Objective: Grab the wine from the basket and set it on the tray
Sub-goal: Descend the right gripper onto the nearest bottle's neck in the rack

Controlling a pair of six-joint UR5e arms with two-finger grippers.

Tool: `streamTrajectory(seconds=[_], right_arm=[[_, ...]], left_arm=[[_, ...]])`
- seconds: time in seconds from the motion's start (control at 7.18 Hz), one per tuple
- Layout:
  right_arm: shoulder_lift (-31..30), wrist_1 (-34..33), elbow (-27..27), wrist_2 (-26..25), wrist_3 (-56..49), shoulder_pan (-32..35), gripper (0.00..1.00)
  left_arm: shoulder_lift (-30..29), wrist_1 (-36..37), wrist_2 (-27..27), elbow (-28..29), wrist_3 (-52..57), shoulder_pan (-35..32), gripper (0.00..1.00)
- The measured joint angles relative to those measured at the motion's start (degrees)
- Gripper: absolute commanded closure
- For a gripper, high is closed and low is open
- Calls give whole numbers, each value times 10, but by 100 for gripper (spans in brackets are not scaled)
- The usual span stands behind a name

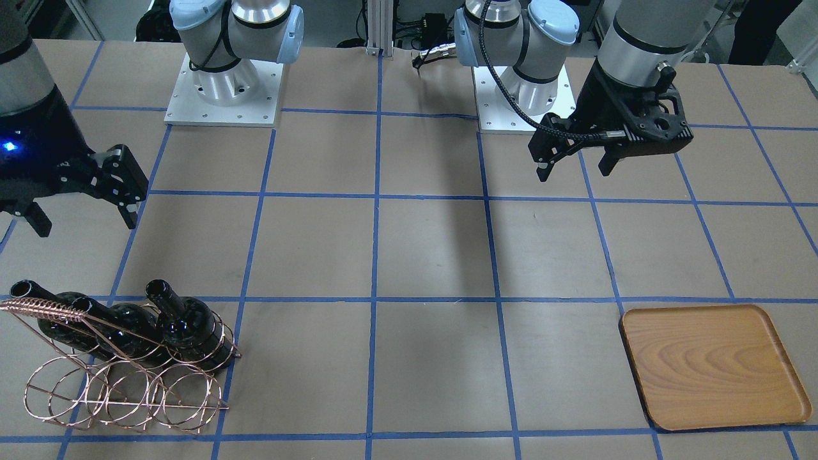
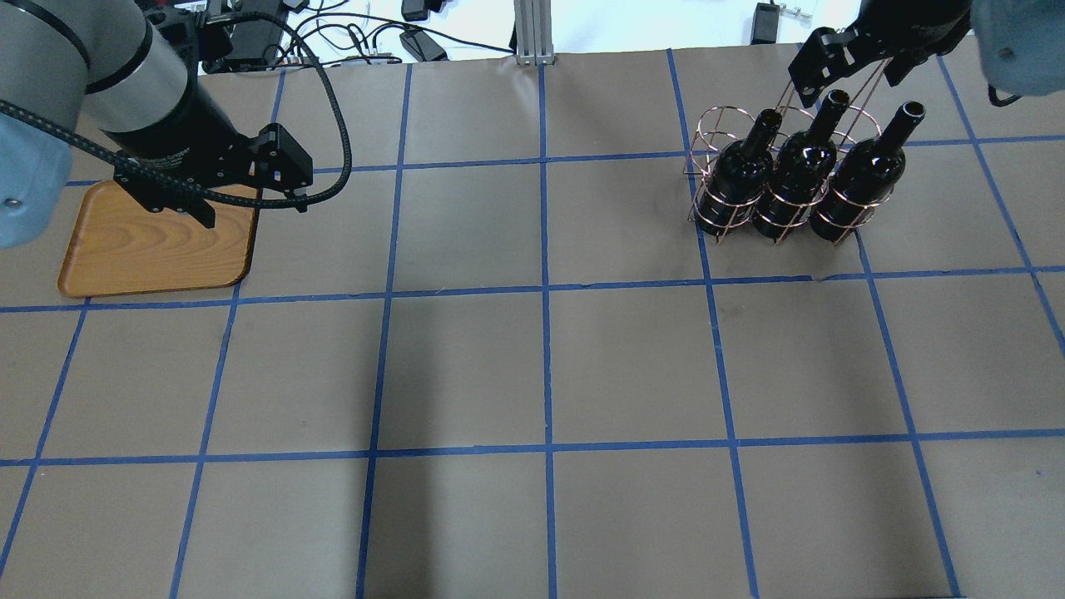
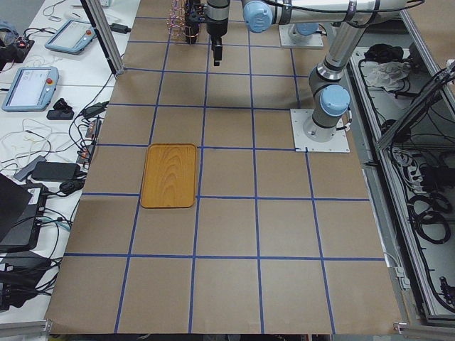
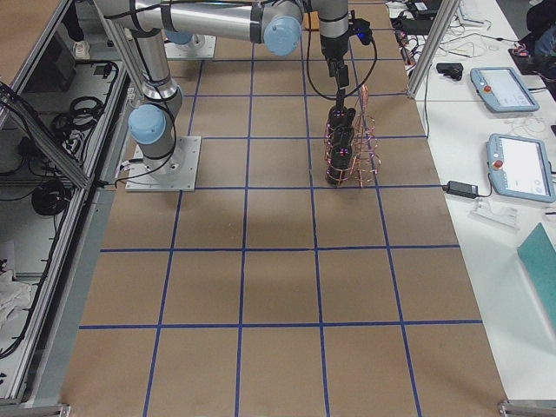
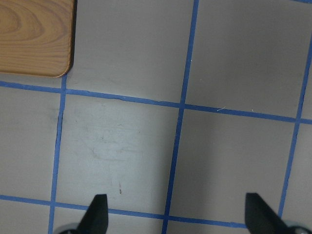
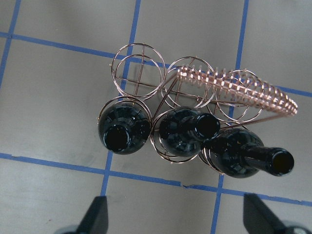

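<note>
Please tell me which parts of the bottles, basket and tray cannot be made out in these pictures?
Tray: the overhead view hides its far edge behind the left gripper; the left wrist view cuts it to one corner.
Basket: in the exterior left view it is tiny and cut by the top edge.
Wine bottles: the right wrist view looks down on them, so their own shoulders hide their bases.

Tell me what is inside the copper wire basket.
Three black wine bottles sit upright in one row of rings of the basket. The other row holds nothing. The bottles' bases are hidden by their own bodies.
</note>
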Motion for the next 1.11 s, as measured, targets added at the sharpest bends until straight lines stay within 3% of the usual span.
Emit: streamTrajectory(seconds=[1.11], right_arm=[[57, -53, 1, 0, -25, -26, 25]], left_arm=[[0, 3, -1, 1, 6, 1, 0]])
